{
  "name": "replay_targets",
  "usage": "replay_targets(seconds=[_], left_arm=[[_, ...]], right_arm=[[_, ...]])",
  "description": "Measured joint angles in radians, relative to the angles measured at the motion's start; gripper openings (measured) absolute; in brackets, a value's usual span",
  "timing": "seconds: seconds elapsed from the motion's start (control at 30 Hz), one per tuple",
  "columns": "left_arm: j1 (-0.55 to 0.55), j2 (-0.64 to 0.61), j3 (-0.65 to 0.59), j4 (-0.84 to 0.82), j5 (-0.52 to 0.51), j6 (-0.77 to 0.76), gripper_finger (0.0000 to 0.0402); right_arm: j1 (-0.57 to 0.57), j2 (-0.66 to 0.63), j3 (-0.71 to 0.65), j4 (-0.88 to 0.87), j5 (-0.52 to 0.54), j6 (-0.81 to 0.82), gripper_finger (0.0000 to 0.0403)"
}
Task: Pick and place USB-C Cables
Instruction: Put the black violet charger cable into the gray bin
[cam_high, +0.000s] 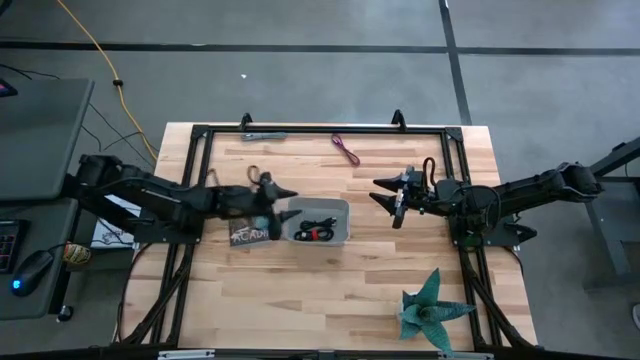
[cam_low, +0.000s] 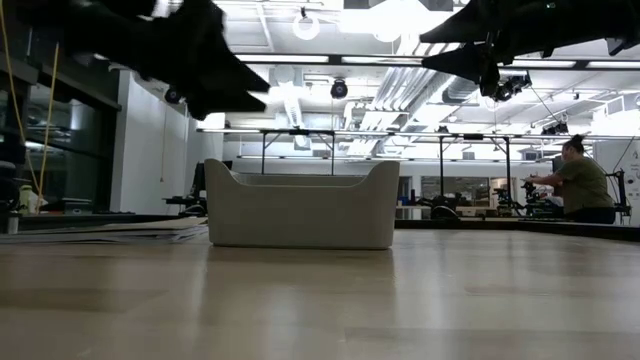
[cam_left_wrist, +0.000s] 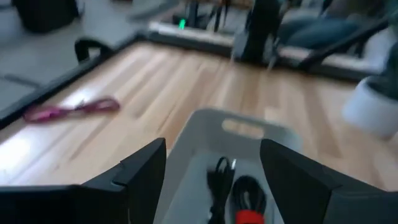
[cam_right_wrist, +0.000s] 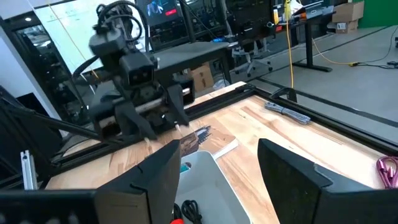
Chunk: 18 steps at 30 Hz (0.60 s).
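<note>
The grey tray stands mid-table. Inside it lie a black cable and a black-and-red cable, also seen from above. The purple cable lies on the bare wood toward the far edge; the left wrist view shows this purple cable too. The grey cable lies by the far rail. My left gripper hangs open above the tray's left rim, its fingers partly apart. My right gripper is open in the air right of the tray, facing it.
A dark lettered card lies left of the tray under the left arm. A teal star-shaped object sits near the right near corner. Black frame rails border the table. A person sits far off in the room.
</note>
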Motion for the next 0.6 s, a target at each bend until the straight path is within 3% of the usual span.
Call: replay_targets(seconds=[0.2, 0.37, 0.5, 0.6], left_arm=[[0.030, -0.151, -0.176, 0.263, 0.037, 0.008, 0.0240], [0.036, -0.235, -0.222, 0.306, 0.034, 0.000, 0.0240], [0.033, -0.270, -0.221, 0.337, 0.033, 0.000, 0.0240], [0.033, -0.288, -0.221, 0.336, 0.033, 0.000, 0.0240]], right_arm=[[0.000, 0.000, 0.000, -0.001, -0.001, 0.009, 0.0206], [-0.005, 0.007, 0.000, 0.003, 0.035, 0.100, 0.0206], [-0.082, 0.095, 0.063, -0.093, 0.148, 0.143, 0.0206], [-0.191, 0.228, 0.183, -0.248, 0.113, 0.183, 0.0206]])
